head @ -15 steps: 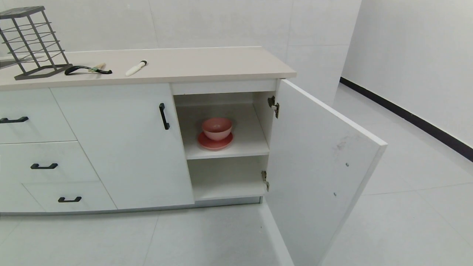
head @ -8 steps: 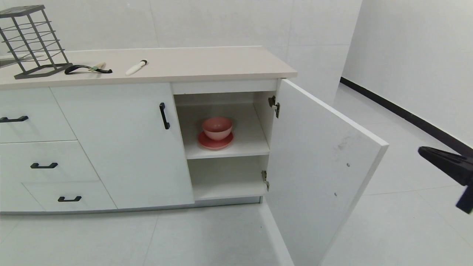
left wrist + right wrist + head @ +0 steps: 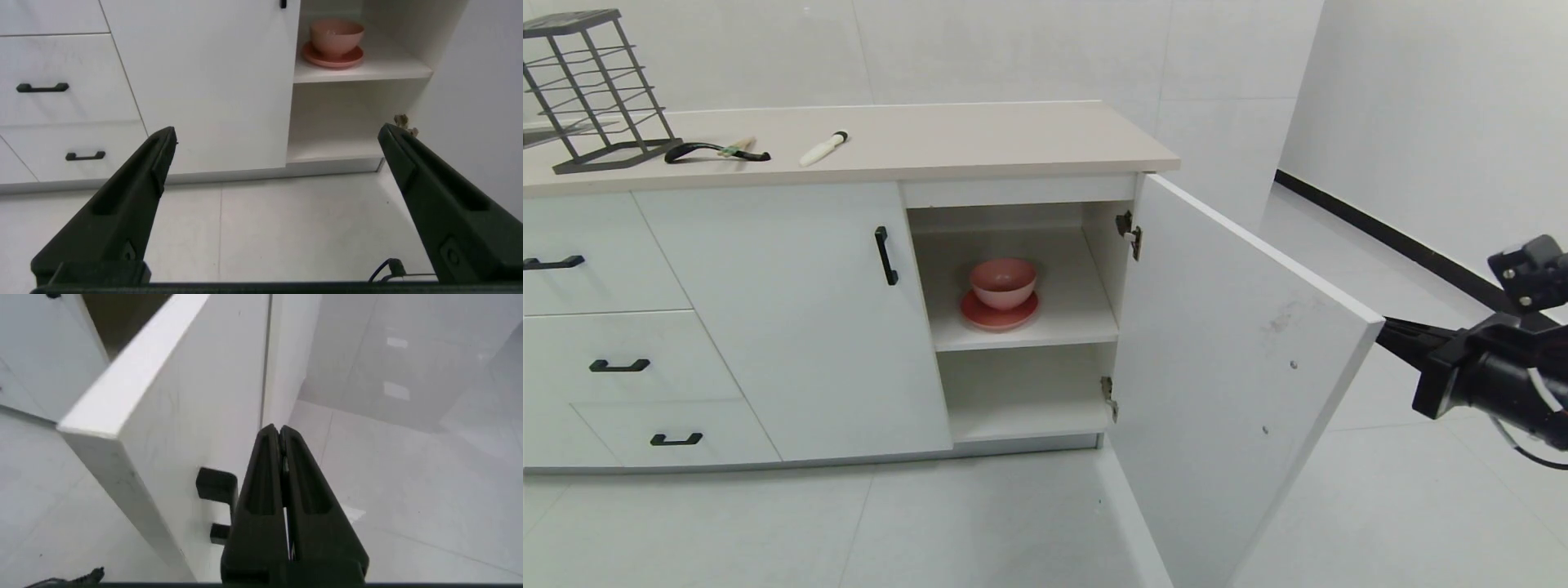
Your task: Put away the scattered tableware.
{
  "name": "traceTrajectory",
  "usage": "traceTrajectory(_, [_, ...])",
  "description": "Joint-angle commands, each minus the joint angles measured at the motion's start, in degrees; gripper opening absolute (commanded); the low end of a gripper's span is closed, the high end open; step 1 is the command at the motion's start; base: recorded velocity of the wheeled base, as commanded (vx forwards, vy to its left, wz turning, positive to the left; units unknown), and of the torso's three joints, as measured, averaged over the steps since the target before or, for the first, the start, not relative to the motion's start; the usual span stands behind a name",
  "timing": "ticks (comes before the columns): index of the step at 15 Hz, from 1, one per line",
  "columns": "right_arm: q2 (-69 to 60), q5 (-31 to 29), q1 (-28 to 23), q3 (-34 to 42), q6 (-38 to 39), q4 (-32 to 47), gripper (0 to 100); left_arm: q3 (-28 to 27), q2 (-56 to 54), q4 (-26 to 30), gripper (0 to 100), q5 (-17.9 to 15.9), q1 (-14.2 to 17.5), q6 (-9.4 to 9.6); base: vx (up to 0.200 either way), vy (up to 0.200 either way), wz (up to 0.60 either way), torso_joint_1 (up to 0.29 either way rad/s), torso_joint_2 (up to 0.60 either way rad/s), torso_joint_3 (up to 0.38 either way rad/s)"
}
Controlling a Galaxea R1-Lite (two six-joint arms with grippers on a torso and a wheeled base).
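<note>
Two items left out; right gripper [image 3: 1390, 331] at the door [image 3: 1225, 359]

Bowl [image 3: 1003, 282] sits on plate [image 3: 999, 314] on the upper shelf [image 3: 1070, 322] of the open cabinet. Black utensil [image 3: 715, 152] and white utensil [image 3: 823, 150] lie on the table [image 3: 980, 139], beside the rack [image 3: 596, 90].

Right gripper is closed, holds nothing, and sits just beside the door's outer face, near the handle [image 3: 215, 486]. Left gripper [image 3: 278, 137] is spread wide, empty, low in front of the cabinet.

Risks, as I judge them:
- A push from that side swings the door shut with both utensils left on the table.
- Closed fingers can't take the handle; they may scrape the panel or catch the free edge.
- A hard shove slams the door and could jolt the bowl off the plate.

Change: 1 s ago the right arm was absent from the head view; 0.5 s ago only its tip showed at the edge; now it has come in to the door's free edge. Door, bowl and plate are unmoved.
</note>
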Motion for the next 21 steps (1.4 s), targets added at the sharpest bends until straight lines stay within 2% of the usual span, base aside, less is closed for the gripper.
traceTrajectory(1, [1.4, 1.0, 0.2, 0.6, -0.7, -0.1, 0, 0.0, 0.0, 0.0, 100, 0.0, 0.0, 0.04, 0.0, 0.0, 0.0, 0.0, 0.0, 0.0])
traceTrajectory(5, [1.3, 4.1, 3.5, 1.0, -1.8, -2.3, 0, 0.0, 0.0, 0.0, 100, -0.1, 0.0, 0.13, 0.0, 0.0, 0.0, 0.0, 0.0, 0.0])
traceTrajectory(11, [1.2, 4.4, 14.4, 0.3, -1.9, -2.6, 0, 0.0, 0.0, 0.0, 100, -0.1, 0.0, 0.13, 0.0, 0.0, 0.0, 0.0, 0.0, 0.0])
traceTrajectory(13, [1.7, 4.4, 16.5, -0.1, -2.0, -2.6, 0, 0.0, 0.0, 0.0, 100, -0.2, 0.0, 0.13, 0.0, 0.0, 0.0, 0.0, 0.0, 0.0])
traceTrajectory(21, [14.6, 4.3, 21.9, -10.2, -1.9, -2.7, 0, 0.0, 0.0, 0.0, 100, -0.2, 0.0, 0.21, 0.0, 0.0, 0.0, 0.0, 0.0, 0.0])
